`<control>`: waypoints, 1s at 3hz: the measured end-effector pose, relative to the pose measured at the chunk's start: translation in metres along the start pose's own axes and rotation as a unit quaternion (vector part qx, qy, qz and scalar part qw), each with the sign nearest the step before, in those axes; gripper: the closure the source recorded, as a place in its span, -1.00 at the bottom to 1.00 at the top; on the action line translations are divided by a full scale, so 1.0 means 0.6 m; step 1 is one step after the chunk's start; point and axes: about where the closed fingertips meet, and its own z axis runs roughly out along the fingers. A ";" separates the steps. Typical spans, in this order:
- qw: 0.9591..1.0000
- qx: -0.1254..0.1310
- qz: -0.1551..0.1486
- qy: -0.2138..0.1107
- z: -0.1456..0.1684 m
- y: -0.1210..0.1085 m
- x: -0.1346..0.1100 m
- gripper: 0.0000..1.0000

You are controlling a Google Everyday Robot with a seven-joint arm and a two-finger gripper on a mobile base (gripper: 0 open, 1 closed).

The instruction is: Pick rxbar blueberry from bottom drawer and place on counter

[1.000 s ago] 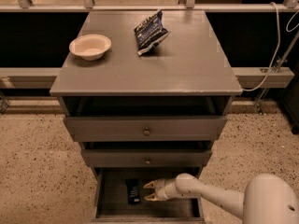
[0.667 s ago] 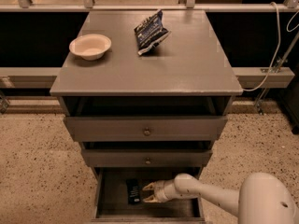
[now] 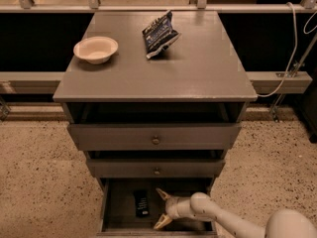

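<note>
Lying front-to-back on the bottom drawer (image 3: 121, 209) floor, rxbar blueberry (image 3: 141, 203) sits just ahead of the wide-open tool (image 3: 161, 209), apart.

Cream claw (image 3: 159, 209) in the grey bottom drawer (image 3: 119, 209) beside the blue-black rxbar blueberry (image 3: 141, 204).

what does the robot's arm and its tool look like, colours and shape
The arm is a smooth cream-white shell of rounded, bulbous segments, widening to a large dome at the bottom right edge. Its tool, inside the bottom drawer, has two short pointed fingers in a tan-yellow colour, spread open. No cables, markings or sleeves show on it.
</note>
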 end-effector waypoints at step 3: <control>0.999 -0.021 0.035 -0.030 0.060 -0.031 -0.040 -1.00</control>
